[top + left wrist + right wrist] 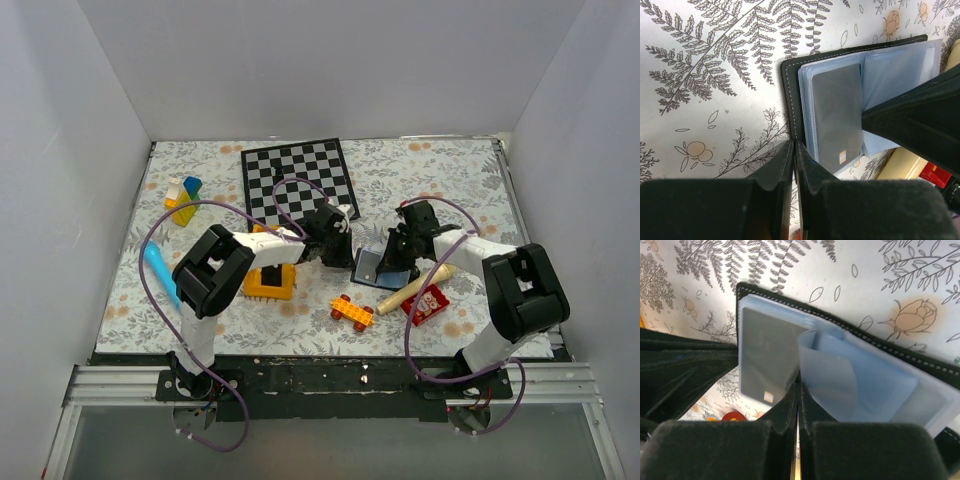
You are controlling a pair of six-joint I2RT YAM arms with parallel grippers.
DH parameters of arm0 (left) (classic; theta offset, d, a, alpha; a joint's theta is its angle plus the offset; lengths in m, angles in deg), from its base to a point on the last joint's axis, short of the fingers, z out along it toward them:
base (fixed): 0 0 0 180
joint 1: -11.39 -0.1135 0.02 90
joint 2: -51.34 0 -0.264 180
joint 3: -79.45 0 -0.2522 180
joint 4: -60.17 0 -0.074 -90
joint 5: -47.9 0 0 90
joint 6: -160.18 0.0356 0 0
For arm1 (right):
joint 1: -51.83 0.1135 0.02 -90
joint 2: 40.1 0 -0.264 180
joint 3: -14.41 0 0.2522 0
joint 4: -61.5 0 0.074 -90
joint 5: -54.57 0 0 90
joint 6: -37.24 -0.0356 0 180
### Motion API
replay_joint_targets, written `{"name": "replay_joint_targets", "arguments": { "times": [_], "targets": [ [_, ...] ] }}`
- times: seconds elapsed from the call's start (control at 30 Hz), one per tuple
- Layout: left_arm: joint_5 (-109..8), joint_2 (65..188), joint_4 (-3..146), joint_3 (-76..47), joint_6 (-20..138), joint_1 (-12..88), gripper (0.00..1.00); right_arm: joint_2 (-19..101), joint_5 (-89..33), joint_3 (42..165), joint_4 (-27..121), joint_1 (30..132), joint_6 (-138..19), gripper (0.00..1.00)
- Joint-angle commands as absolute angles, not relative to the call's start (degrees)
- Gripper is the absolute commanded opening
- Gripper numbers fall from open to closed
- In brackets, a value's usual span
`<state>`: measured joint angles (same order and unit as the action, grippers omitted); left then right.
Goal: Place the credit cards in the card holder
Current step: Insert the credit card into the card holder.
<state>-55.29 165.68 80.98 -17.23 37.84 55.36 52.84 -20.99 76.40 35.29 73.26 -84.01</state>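
Note:
The card holder lies open on the flowered table, black outside and blue-grey plastic sleeves inside. One credit card, dark grey with a small white mark, sits inside a sleeve; the right wrist view shows this card too. My left gripper is shut on the holder's stitched black edge. From the other side, my right gripper is shut on the lower edge of a sleeve that curls upward. In the top view the left gripper and right gripper flank the holder.
A chessboard lies at the back. An orange block and a small orange brick sit near the left arm. A wooden stick and a red packet lie beside the holder. Coloured blocks and a blue object are at the left.

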Motion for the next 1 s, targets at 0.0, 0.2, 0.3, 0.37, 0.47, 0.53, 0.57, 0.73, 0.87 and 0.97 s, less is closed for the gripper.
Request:
{"name": "replay_joint_targets", "arguments": {
  "times": [0.0, 0.2, 0.3, 0.37, 0.47, 0.53, 0.57, 0.73, 0.87, 0.97],
  "targets": [
    [-54.58, 164.46, 82.89, -21.65, 36.61, 56.57, 0.05, 47.27, -24.51, 78.53, 32.64, 74.94, -81.77, 0.01],
    [-53.00, 160.68, 80.53, -27.89, 31.78, 56.66, 0.02, 38.92, -34.36, 79.50, 24.02, 74.59, -80.10, 0.31],
    [-52.82, 159.71, 79.47, -29.65, 30.63, 56.83, 0.01, 36.46, -40.59, 80.46, 19.11, 74.59, -80.10, 0.45],
    [-52.99, 159.62, 79.20, -29.57, 30.63, 56.83, 0.01, 35.83, -44.03, 81.69, 15.68, 74.59, -80.10, 0.54],
    [-53.34, 159.62, 79.29, -29.04, 31.07, 56.92, 0.01, 36.79, -47.11, 84.06, 10.75, 74.59, -79.66, 0.58],
    [-53.43, 159.79, 79.38, -28.52, 31.42, 56.92, 0.02, 37.50, -49.13, 84.95, 8.90, 74.59, -79.40, 0.59],
    [-53.35, 159.97, 79.64, -28.17, 31.42, 57.00, 0.03, 37.85, -50.01, 85.30, 8.29, 74.59, -79.39, 0.60],
    [-53.26, 160.06, 79.91, -27.72, 31.69, 57.01, 0.04, 40.31, -50.99, 85.83, 8.01, 74.59, -78.43, 0.61],
    [-53.35, 160.23, 79.99, -27.63, 31.69, 56.92, 0.04, 44.00, -50.28, 86.44, 9.24, 74.77, -78.08, 0.61],
    [-53.52, 160.24, 79.91, -27.46, 31.69, 57.00, 0.04, 45.85, -50.81, 86.97, 10.30, 75.12, -78.16, 0.61]
  ]
}}
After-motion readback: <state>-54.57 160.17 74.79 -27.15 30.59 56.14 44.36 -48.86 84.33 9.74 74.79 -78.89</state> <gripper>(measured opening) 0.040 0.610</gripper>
